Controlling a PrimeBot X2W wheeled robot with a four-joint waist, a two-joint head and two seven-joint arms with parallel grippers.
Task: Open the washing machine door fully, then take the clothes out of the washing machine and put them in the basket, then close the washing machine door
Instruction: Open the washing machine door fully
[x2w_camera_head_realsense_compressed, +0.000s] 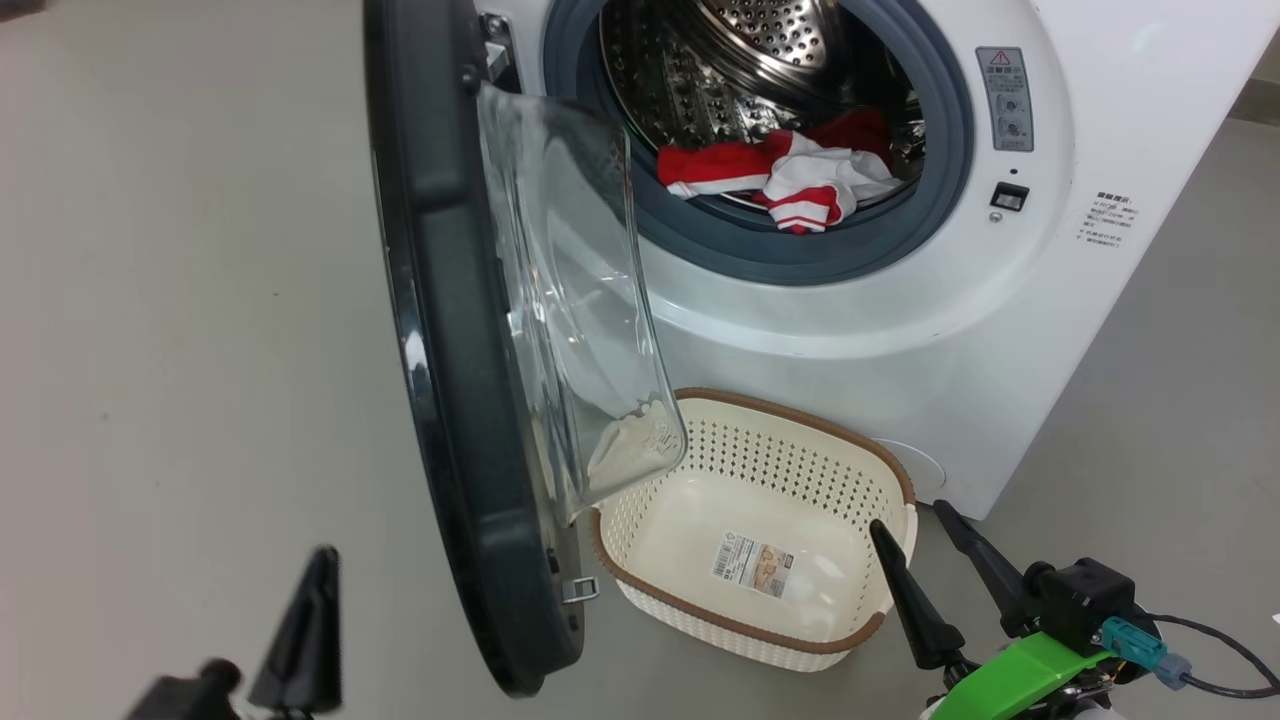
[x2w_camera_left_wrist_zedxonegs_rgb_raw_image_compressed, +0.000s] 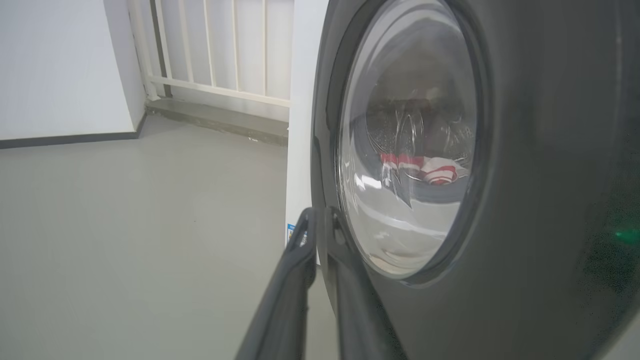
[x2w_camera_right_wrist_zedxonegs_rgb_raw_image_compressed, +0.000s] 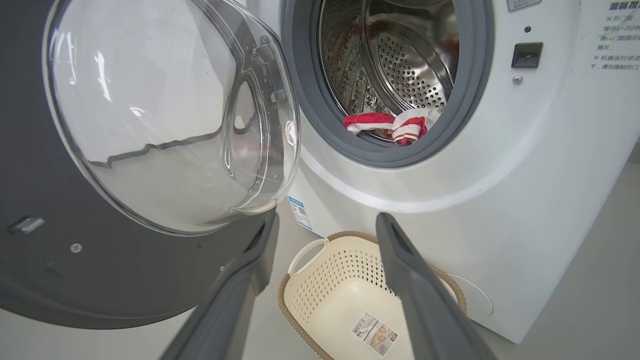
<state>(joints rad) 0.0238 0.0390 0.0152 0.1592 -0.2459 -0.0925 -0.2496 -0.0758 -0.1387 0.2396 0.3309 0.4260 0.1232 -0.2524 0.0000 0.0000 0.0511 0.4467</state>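
At the machine front, you are early in the sequence. The washing machine door (x2w_camera_head_realsense_compressed: 440, 300) stands open, swung out on its left-side hinge until it is nearly edge-on in the head view. Judge whether it can swing further before you count step one as done.

The clothes (x2w_camera_head_realsense_compressed: 790, 180) lie at the front lip of the drum (x2w_camera_head_realsense_compressed: 760, 40), draped onto the grey rubber ring (x2w_camera_head_realsense_compressed: 720, 250). The basket (x2w_camera_head_realsense_compressed: 760, 460) sits on the floor against the washing machine (x2w_camera_head_realsense_compressed: 900, 330), below the opening, with nothing in it but a sticker. Unloading and closing are both left.

Orientation: the door's glass bowl faces the robot's right, partly overhanging the basket's left end, and its free edge points toward the robot. The basket's long axis runs roughly along the machine front. The clothes bundle lies lengthwise across the drum mouth.

Left gripper (x2w_camera_left_wrist_zedxonegs_rgb_raw_image_compressed: 316, 217): fingers drawn almost together, nothing between them, just beside the door's outer face. Right gripper (x2w_camera_right_wrist_zedxonegs_rgb_raw_image_compressed: 327, 220): fingers spread wide, holding nothing, near the basket and aimed toward the opening.
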